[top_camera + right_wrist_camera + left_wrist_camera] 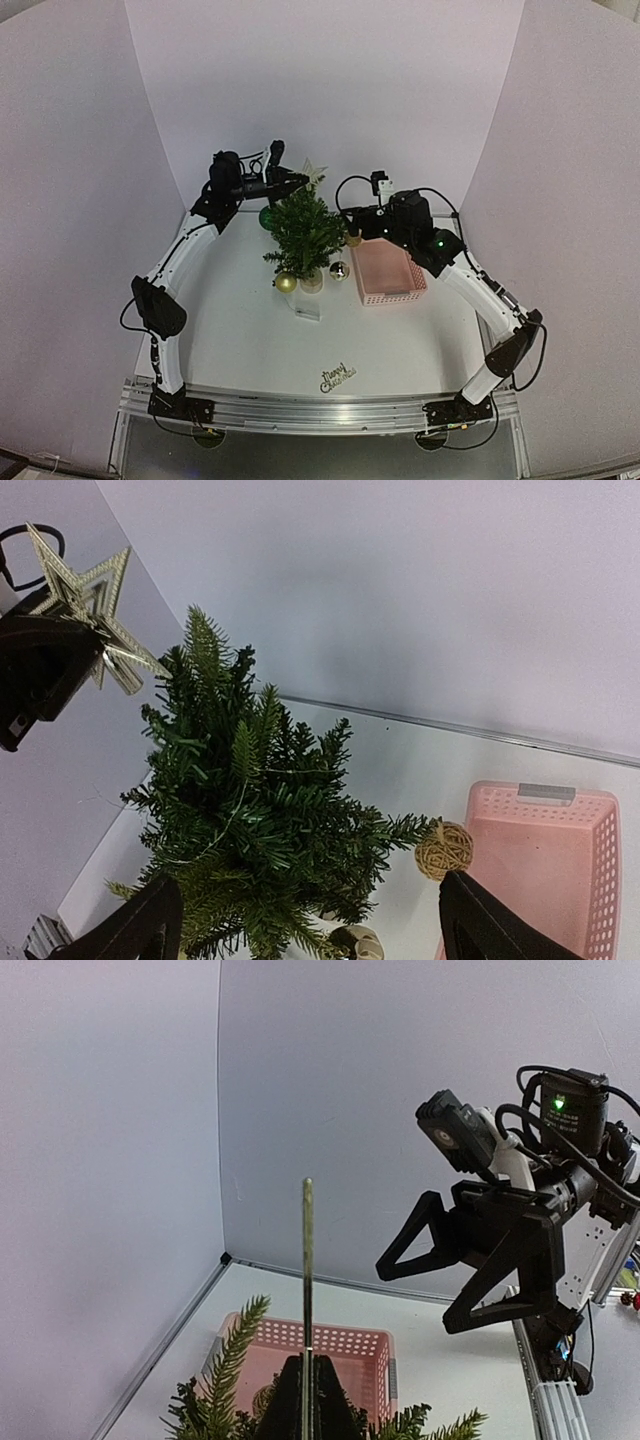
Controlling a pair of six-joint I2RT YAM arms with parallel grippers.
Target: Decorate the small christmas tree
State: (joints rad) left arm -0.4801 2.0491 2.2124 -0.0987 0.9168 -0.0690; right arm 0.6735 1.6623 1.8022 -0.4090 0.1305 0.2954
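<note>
Left gripper (306, 1385) was pinched tight on a thin gold star (80, 590), holding it edge-on between its fingers. The small christmas tree (303, 232) stood just beneath those fingers, with the star near the top sprig but, as far as I could tell, not seated on it. To my eye that tree would be light and tippy on its little pot, with soft, springy needle branches that give under a push. I'd steady it low on the trunk or at the pot, never by the twigs. Further right of the left fingers, a small wicker ball (445, 848) sat at the tip of a branch, though whether hung or only resting I couldn't say. Beyond it lay the pink basket (590, 900), and I saw no ornament in the part that showed. Right gripper (418, 1295) hung spread wide with nothing between its jaws, the tree's crown just ahead of it and the basket below, off to its right
</note>
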